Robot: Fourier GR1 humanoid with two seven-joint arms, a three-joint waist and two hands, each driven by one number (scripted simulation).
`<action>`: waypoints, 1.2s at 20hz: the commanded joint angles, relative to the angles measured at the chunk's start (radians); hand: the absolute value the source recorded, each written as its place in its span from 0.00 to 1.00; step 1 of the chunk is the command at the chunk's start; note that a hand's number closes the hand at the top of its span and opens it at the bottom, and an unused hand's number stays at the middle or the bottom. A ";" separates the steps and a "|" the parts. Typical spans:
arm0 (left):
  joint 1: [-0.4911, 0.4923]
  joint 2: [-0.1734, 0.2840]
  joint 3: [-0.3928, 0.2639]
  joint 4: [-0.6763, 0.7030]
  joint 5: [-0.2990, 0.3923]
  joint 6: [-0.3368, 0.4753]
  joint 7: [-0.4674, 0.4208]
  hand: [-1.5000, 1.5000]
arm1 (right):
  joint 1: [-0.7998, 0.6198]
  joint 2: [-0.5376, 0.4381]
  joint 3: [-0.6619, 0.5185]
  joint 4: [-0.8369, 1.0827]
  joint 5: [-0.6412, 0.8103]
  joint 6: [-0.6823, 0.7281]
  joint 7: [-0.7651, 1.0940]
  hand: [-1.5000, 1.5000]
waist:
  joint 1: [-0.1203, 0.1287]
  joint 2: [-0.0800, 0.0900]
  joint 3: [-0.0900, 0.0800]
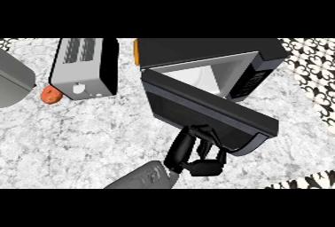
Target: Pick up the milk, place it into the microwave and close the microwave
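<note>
The black microwave (pixel 216 51) stands at the back right of the counter. Its door (pixel 203 113) is swung partway out, angled toward the front right, and part of the pale inside (pixel 200 75) shows behind it. No milk is in view; the door hides most of the cavity. My left hand (pixel 196 155) is at the door's outer face near its lower edge, its fingers (pixel 185 144) bent and touching the door, holding nothing. Its grey forearm (pixel 144 177) comes in from the lower edge. The right hand does not show.
A silver toaster (pixel 82 66) stands at the back left, with a small orange-red item (pixel 51 94) beside its front corner. A grey rounded object (pixel 12 82) sits at the far left edge. The marbled counter (pixel 85 137) ends at the patterned strip on the right (pixel 317 66).
</note>
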 commanded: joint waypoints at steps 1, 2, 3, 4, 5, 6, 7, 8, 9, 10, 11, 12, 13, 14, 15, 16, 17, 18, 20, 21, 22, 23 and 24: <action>-0.057 -0.003 0.033 0.007 0.074 0.083 -0.012 1.00 | -0.002 -0.032 -0.035 -0.017 -0.039 0.022 0.008 0.00 | -0.028 0.002 0.001; -0.086 -0.003 0.034 0.014 0.090 0.093 0.018 0.00 | -0.010 -0.031 -0.031 -0.020 -0.033 0.018 0.010 0.00 | -0.040 0.005 0.002; -0.097 -0.003 0.033 0.021 0.103 0.097 0.014 0.00 | -0.021 -0.042 -0.045 -0.028 -0.048 0.015 0.021 0.00 | -0.043 0.008 0.001; -0.117 -0.003 0.053 0.031 0.118 0.117 0.021 0.00 | -0.025 -0.039 -0.050 -0.019 -0.060 0.014 0.019 0.00 | -0.047 0.011 0.002; -0.145 -0.003 0.036 0.033 0.128 0.123 0.044 0.00 | -0.052 -0.062 -0.061 -0.032 -0.042 0.013 0.019 0.00 | -0.048 0.010 0.003; -0.139 -0.003 0.038 0.052 0.140 0.138 0.044 0.00 | -0.052 -0.082 -0.082 -0.028 -0.020 0.010 0.019 0.00 | -0.059 0.014 0.002; -0.158 -0.003 0.044 0.053 0.160 0.136 0.051 0.00 | -0.081 -0.084 -0.109 -0.025 -0.029 -0.011 0.019 0.00 | -0.053 0.016 0.002; -0.152 -0.003 0.046 0.066 0.159 0.151 0.048 0.00 | -0.100 -0.112 -0.177 -0.038 0.046 -0.063 0.004 0.00 | -0.072 0.014 0.000; -0.162 -0.003 0.064 0.075 0.176 0.156 0.058 0.00 | -0.109 -0.146 -0.206 -0.077 0.097 -0.077 0.000 1.00 | -0.080 0.010 -0.003; -0.162 -0.003 0.073 0.084 0.187 0.171 0.042 0.00 | -0.118 -0.143 -0.219 -0.066 0.103 -0.088 -0.010 1.00 | -0.082 0.015 -0.001; -0.174 -0.003 0.091 0.072 0.204 0.184 0.034 0.00 | -0.124 -0.162 -0.232 -0.065 0.112 -0.087 -0.005 1.00 | -0.087 0.019 -0.003; -0.180 -0.003 0.100 0.066 0.232 0.181 0.034 0.00 | -0.127 -0.165 -0.243 -0.060 0.115 -0.094 -0.006 1.00 | -0.088 0.019 -0.001; -0.200 -0.003 0.112 0.069 0.241 0.188 0.030 0.00 | -0.152 -0.169 -0.241 -0.063 0.117 -0.102 -0.003 1.00 | -0.083 0.028 -0.002; -0.196 -0.003 0.119 0.080 0.251 0.201 0.014 0.00 | -0.151 -0.177 -0.248 -0.063 0.125 -0.104 0.001 1.00 | -0.085 0.030 -0.002; -0.216 -0.003 0.133 0.078 0.268 0.204 0.016 0.00 | -0.162 -0.181 -0.253 -0.055 0.120 -0.104 -0.001 1.00 | -0.090 0.033 -0.001; -0.217 -0.003 0.130 0.089 0.281 0.205 0.014 0.00 | -0.172 -0.185 -0.253 -0.055 0.128 -0.108 -0.004 1.00 | -0.090 0.037 0.000; -0.236 -0.003 0.138 0.102 0.287 0.203 0.010 0.00 | -0.183 -0.201 -0.271 -0.049 0.128 -0.110 0.000 1.00 | -0.092 0.040 0.000; -0.237 -0.003 0.145 0.115 0.299 0.210 0.002 0.00 | -0.192 -0.197 -0.262 -0.060 0.131 -0.118 0.007 1.00 | -0.086 0.042 0.000; -0.258 -0.003 0.144 0.131 0.318 0.218 0.004 0.00 | -0.200 -0.203 -0.258 -0.046 0.136 -0.115 0.008 1.00 | -0.094 0.047 0.003; -0.261 -0.003 0.150 0.128 0.326 0.226 -0.005 0.00 | -0.215 -0.216 -0.260 -0.047 0.138 -0.113 0.009 1.00 | -0.091 0.050 0.002; -0.256 -0.003 0.146 0.121 0.338 0.224 -0.014 0.00 | -0.219 -0.219 -0.266 -0.037 0.144 -0.120 0.014 1.00 | -0.091 0.049 0.002; -0.269 -0.003 0.152 0.129 0.342 0.214 -0.020 0.00 | -0.237 -0.228 -0.265 -0.042 0.134 -0.119 0.023 1.00 | -0.081 0.052 0.001; -0.266 -0.003 0.149 0.136 0.346 0.222 -0.030 0.00 | -0.229 -0.222 -0.264 -0.037 0.131 -0.115 0.019 1.00 | -0.099 0.051 0.003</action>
